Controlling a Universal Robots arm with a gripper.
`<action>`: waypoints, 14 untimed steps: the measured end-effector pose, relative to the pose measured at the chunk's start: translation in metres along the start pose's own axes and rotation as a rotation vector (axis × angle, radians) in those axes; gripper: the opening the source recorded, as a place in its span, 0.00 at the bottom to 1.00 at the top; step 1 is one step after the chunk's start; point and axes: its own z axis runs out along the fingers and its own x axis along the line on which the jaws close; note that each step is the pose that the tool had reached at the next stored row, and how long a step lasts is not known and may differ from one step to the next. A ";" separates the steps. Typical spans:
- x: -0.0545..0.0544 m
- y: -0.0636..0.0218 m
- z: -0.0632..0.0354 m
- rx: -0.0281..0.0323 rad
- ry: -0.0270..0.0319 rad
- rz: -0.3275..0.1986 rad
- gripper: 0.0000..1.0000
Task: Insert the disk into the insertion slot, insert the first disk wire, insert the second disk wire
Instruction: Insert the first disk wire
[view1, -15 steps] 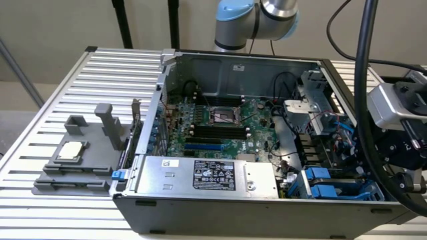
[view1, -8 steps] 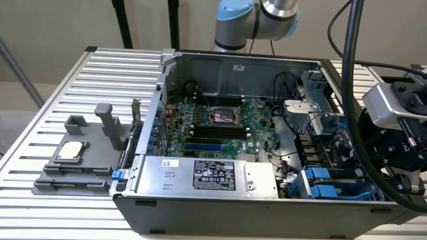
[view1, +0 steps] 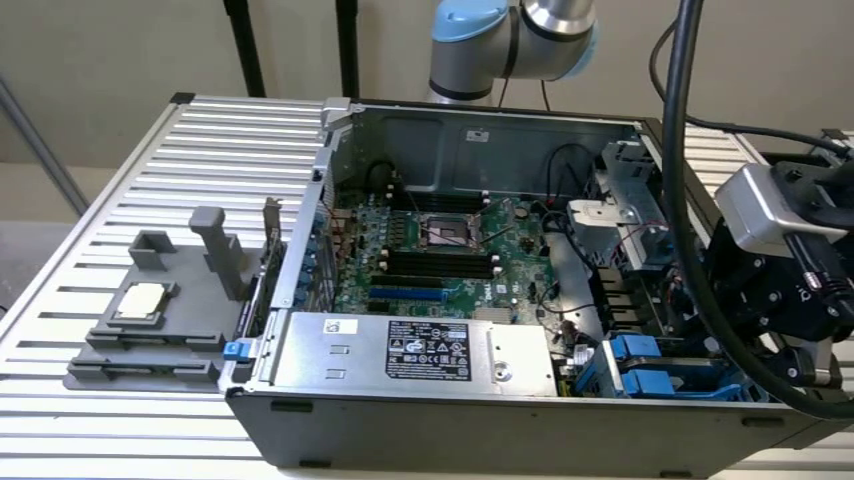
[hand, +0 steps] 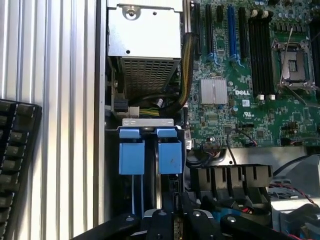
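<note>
Your arm comes in from behind the open computer case (view1: 441, 430), its blue-capped joints (view1: 514, 40) above the back wall and its wrist bent down over the case's corner at the exterior view's right. The gripper (view1: 801, 365) (hand: 175, 222) points downward and hangs just above the insertion slot (hand: 150, 192), which lies just beside the silver power supply (view1: 414, 350). The gripper is clenched. The disk (view1: 654, 370) (hand: 132, 156), known by its bright blue frame, stands at the mouth of that slot, with two blue tabs side by side and thin blue rails running from them under the gripper. How far it is seated you cannot tell. A thick black cable (view1: 683, 150) drops past the wrist. On the slatted table (view1: 120, 180), well apart at the exterior view's left, sits a grey fixture (view1: 160, 340)
</note>
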 end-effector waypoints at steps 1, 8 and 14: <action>0.000 0.0000 0.0000 0.0002 0.0030 0.000 0.17; -0.006 0.0001 0.0012 0.0011 0.0207 0.003 0.17; -0.007 -0.0025 0.0015 0.0015 0.0270 0.004 0.17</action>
